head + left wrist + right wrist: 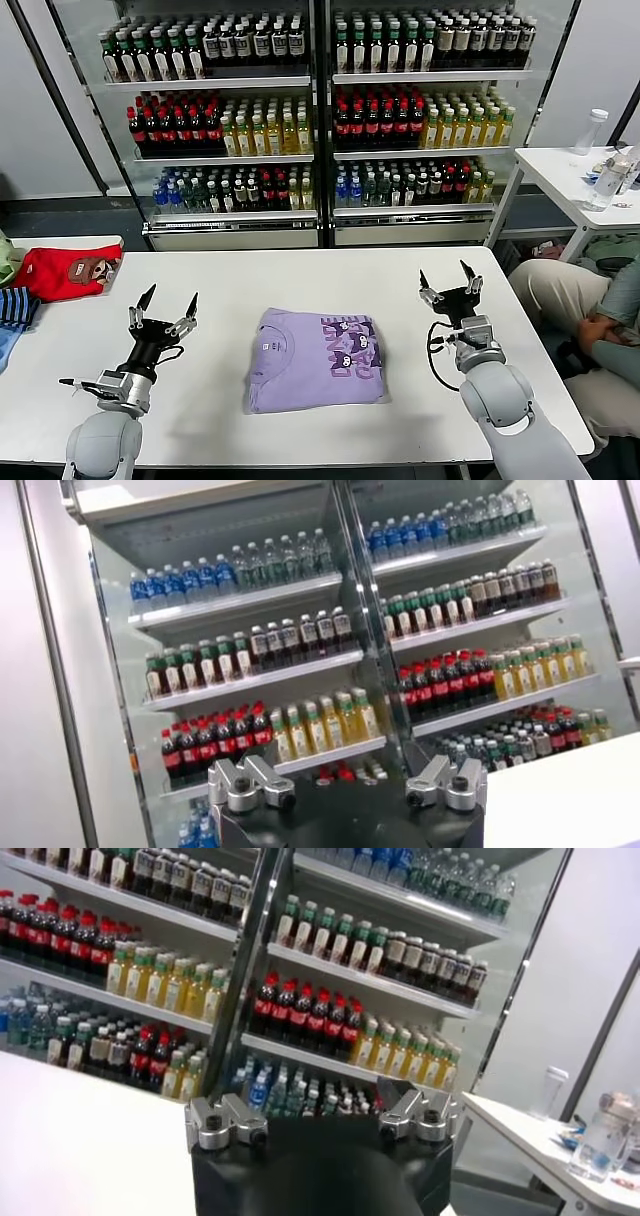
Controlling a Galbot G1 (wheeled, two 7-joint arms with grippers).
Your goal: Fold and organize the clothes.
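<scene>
The lavender-purple T-shirt (315, 358) lies folded into a neat rectangle in the middle of the white table (300, 275), its dark purple cartoon print facing up on its right half. My left gripper (166, 301) is open and empty, raised with fingers pointing level and forward, to the left of the shirt. My right gripper (447, 277) is open and empty, raised the same way to the right of the shirt. Both wrist views look at the drink shelves and show only the gripper bases; the shirt is out of their view.
A red garment with a brown cartoon face (68, 271) and a blue striped cloth (15, 308) lie at the table's left edge. A drinks cooler (320, 110) stands behind the table. A person (590, 310) sits at the right, by a small white table (580, 180).
</scene>
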